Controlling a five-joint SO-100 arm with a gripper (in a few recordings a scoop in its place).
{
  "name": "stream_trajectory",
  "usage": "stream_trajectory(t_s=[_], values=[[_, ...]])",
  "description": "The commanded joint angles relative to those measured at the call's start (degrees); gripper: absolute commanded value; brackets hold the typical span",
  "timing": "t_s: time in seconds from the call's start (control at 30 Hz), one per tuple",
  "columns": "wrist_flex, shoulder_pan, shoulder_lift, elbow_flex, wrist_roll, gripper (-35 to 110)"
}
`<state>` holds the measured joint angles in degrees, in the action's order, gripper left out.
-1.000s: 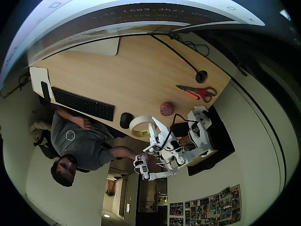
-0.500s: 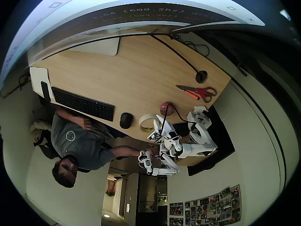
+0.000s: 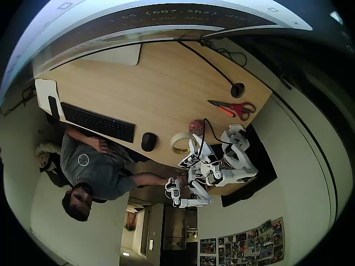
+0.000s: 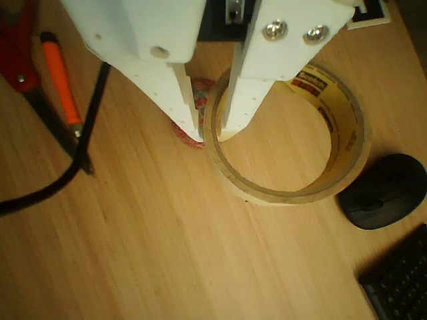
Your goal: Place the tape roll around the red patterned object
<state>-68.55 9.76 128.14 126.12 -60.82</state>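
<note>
The pincer (image 4: 210,137) is clamped narrow across the wall of the tape roll (image 4: 293,143), one white finger (image 4: 175,93) outside the ring, the other inside it. The roll is held just above the wooden surface (image 4: 167,253), its open centre spreading away to the right of the pincer in the wrist view. The red patterned object (image 4: 190,110) peeks out right at the outer finger, just outside the ring, touching or nearly touching its wall. That's the crux: the roll looks to need carrying leftward, over that object, so the hole drops around it. Printed lettering runs along the roll's inner core, too small to read. From overhead, roll (image 3: 179,142) and object (image 3: 195,126) sit side by side.
</note>
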Motion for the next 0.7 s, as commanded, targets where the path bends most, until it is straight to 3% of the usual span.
stream_trajectory(t_s=[0.0, 0.27, 0.67], values=[[-5.45, 0.18, -1.85, -4.75, 1.67, 0], [-15.38, 2.02, -1.41, -2.72, 16.44, 0], [-17.05, 1.76, 0.26, 1.58, 28.74, 0]])
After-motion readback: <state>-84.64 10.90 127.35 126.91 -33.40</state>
